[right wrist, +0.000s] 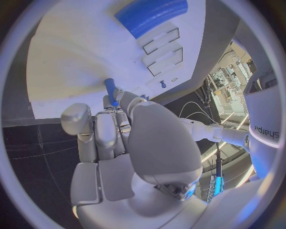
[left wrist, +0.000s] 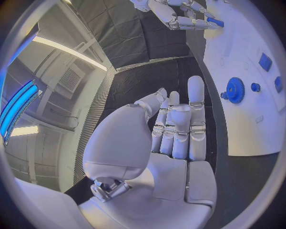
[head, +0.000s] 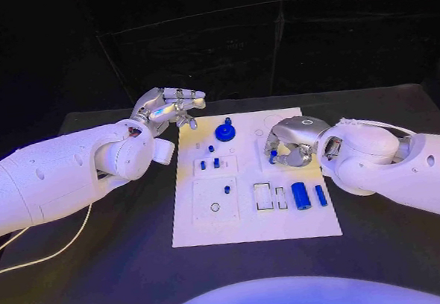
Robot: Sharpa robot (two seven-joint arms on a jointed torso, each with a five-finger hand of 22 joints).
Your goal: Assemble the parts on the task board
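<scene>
Black table (head: 106,286) under dark walls, carrying a white task board (head: 253,227) at its middle. Near the board's right edge, right hand (head: 287,144) grasping a small blue peg (right wrist: 111,89) at the fingertips, the peg's tip just over the white surface; exactly how the fingers close round it hard to make out. Off the board's far left corner, left hand (head: 168,106) released, fingers partly bent with nothing in them, well apart from the parts. One blue gear (head: 224,132) near the far edge, beside it one small round blue piece. Two blue cylinders (head: 301,196) side by side near the right edge, a thick one and a thin one. Several tiny blue pegs (head: 209,164) towards the middle, too small to count surely. Rectangular recesses (head: 264,196) beside the cylinders.
</scene>
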